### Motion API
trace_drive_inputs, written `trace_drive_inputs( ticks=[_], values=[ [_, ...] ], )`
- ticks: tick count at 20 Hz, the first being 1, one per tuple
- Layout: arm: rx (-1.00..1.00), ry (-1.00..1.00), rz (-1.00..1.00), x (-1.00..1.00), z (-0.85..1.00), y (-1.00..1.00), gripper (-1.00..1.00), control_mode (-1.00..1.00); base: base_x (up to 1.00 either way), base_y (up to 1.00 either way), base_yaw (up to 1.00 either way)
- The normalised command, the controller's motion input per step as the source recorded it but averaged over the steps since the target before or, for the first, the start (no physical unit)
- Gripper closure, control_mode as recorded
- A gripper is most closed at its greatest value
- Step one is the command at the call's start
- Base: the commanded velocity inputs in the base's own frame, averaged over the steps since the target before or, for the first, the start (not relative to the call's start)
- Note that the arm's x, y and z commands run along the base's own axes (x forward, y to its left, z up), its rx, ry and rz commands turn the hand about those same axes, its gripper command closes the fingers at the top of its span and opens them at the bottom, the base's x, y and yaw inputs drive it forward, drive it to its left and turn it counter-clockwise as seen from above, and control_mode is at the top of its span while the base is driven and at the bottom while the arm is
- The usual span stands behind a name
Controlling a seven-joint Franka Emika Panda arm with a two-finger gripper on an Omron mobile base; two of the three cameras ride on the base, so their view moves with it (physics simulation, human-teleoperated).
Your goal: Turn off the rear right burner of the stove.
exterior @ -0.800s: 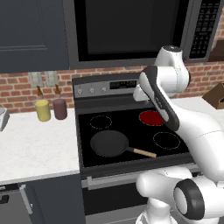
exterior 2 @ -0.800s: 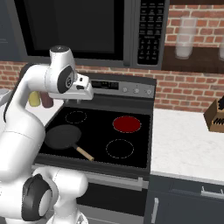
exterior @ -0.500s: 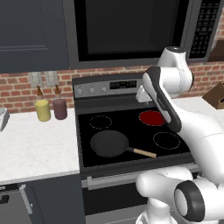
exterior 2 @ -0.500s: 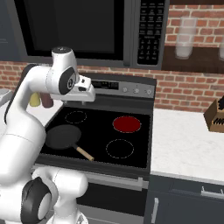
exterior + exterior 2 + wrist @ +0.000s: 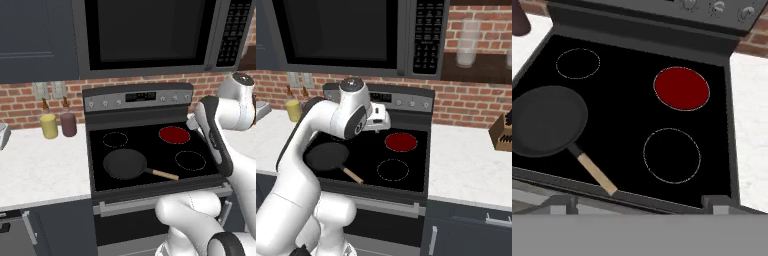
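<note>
The stove (image 5: 150, 176) is a black glass-top range with a steel knob panel (image 5: 138, 98) at its back. Its rear right burner (image 5: 174, 134) (image 5: 401, 141) (image 5: 682, 88) glows as a solid red disc. My gripper (image 5: 192, 122) (image 5: 381, 119) (image 5: 639, 204) hangs above the cooktop, between the burners and in front of the panel, apart from the knobs (image 5: 717, 7). Its tips stand wide apart at the bottom of the hand view, open, with nothing between them. A black frying pan (image 5: 125, 163) (image 5: 547, 120) with a wooden handle sits on the front left burner.
A black microwave (image 5: 150, 35) hangs over the stove. A yellow bottle (image 5: 49, 125) and a purple bottle (image 5: 68, 123) stand on the left counter (image 5: 40, 170). A knife block (image 5: 502, 135) sits on the right counter (image 5: 466, 160).
My hand has come down and to the right, away from the knob panel, to above the cooktop. The rear right burner stays red.
</note>
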Motion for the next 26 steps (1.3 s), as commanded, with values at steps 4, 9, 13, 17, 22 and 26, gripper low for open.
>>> trace_drive_inputs(
  ticks=[4,9,13,17,22,26],
  values=[
    [-0.14,-0.5,0.19,-0.11,-0.01,-0.67,-1.0,-1.0,0.0,0.0,0.0],
    [-0.18,-0.4,0.2,0.0,-0.07,-0.46,-1.0,-1.0,0.0,0.0,0.0],
    [-0.15,-0.39,0.19,0.0,-0.02,-0.3,-1.0,-1.0,0.0,0.0,0.0],
    [-0.15,-0.42,0.12,0.02,-0.01,-0.11,-1.0,-1.0,0.0,0.0,0.0],
    [-0.07,-0.36,0.05,0.16,0.0,-0.04,-1.0,-1.0,0.0,0.0,0.0],
    [0.0,-0.13,0.03,0.4,0.0,-0.08,-1.0,-1.0,0.0,0.0,0.0]
  ],
)
